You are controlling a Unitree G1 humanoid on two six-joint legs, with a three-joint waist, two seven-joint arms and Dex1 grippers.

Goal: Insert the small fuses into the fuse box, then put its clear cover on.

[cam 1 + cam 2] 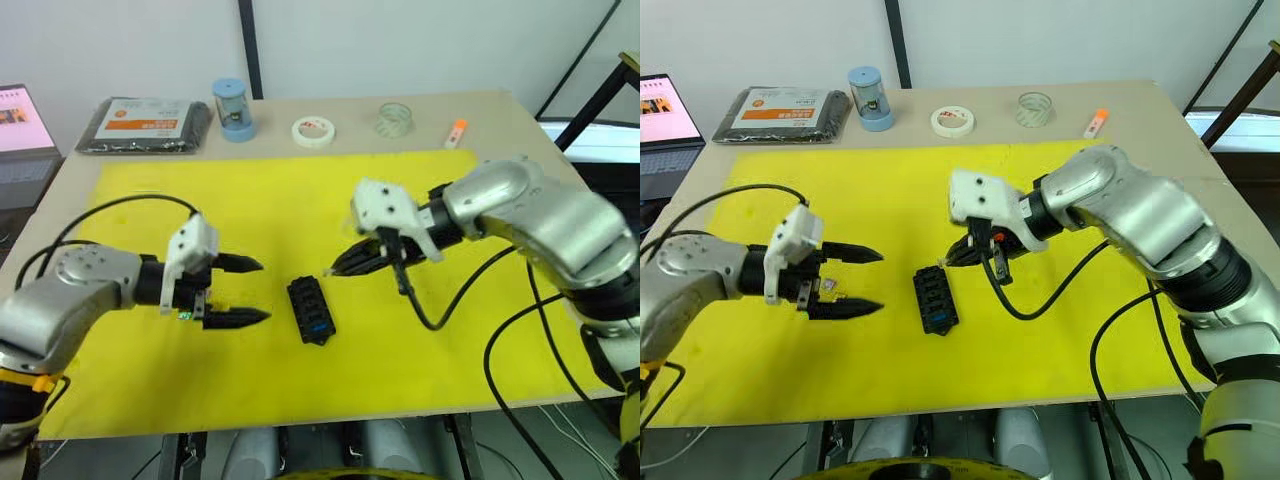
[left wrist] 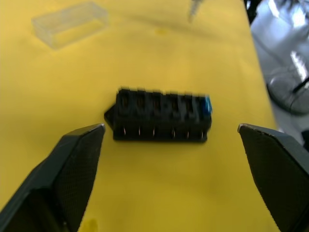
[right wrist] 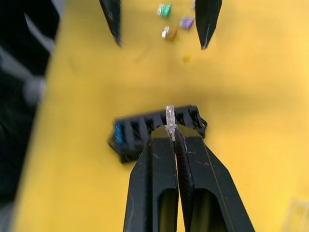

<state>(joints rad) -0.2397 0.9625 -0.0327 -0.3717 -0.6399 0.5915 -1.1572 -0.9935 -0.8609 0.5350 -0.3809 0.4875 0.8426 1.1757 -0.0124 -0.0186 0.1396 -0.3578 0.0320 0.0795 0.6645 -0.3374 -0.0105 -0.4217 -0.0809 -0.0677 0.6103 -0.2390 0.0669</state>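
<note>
Bare yellow mat (image 1: 420, 190) surrounds fuse box (image 1: 311, 310). Left tool (image 1: 243, 291) flanks it wide open on one side; right tool (image 1: 340, 268), pinching white fuse (image 3: 170, 116), crowds the far end.

A yellow mat (image 1: 420, 350) covers most of the table (image 1: 520, 120). Along the far edge, left to right, lie a black flat packet with an orange label (image 1: 145, 124), a blue cylindrical container (image 1: 232, 109), a white tape roll (image 1: 313, 131), a clear tape roll (image 1: 395, 119) and a small orange-capped item (image 1: 456, 132). A laptop (image 1: 25, 130) sits at the far left.

fuse box (image 1: 311, 310) – black, flat on mat, one teal fuse (image 2: 207, 105) seated | clear cover (image 2: 70, 23) – apart
</note>
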